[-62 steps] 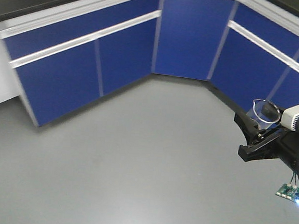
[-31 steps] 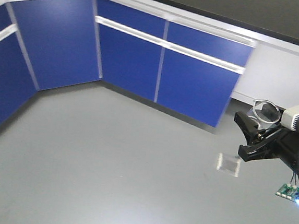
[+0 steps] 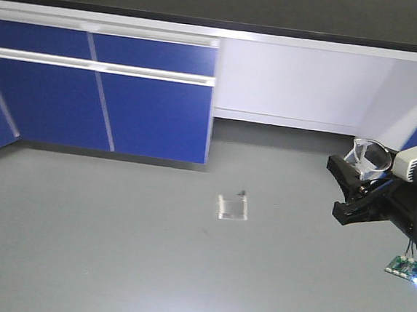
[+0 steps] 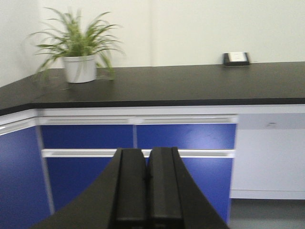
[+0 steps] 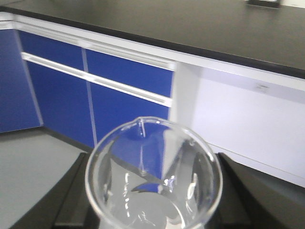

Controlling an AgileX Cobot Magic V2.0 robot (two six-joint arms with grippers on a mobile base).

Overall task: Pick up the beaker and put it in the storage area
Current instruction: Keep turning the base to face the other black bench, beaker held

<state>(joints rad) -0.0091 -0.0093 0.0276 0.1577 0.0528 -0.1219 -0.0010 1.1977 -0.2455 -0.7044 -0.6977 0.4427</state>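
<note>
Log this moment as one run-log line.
right hand: shut on beaker | left hand: shut, empty | storage area: ahead, beaker not placed

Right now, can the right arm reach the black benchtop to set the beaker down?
Probably not: the right pincer holds the beaker over open floor, and the benchtop lies beyond the blue cabinets. Drive closer first.

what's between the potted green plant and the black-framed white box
Only bare matte black benchtop from green potted plant to black-framed white box, in left wrist view.

No lettering, number or brand was legible anywhere; the small box (image 4: 236, 58) on the tabletop (image 4: 167, 83) was too blurred.
</note>
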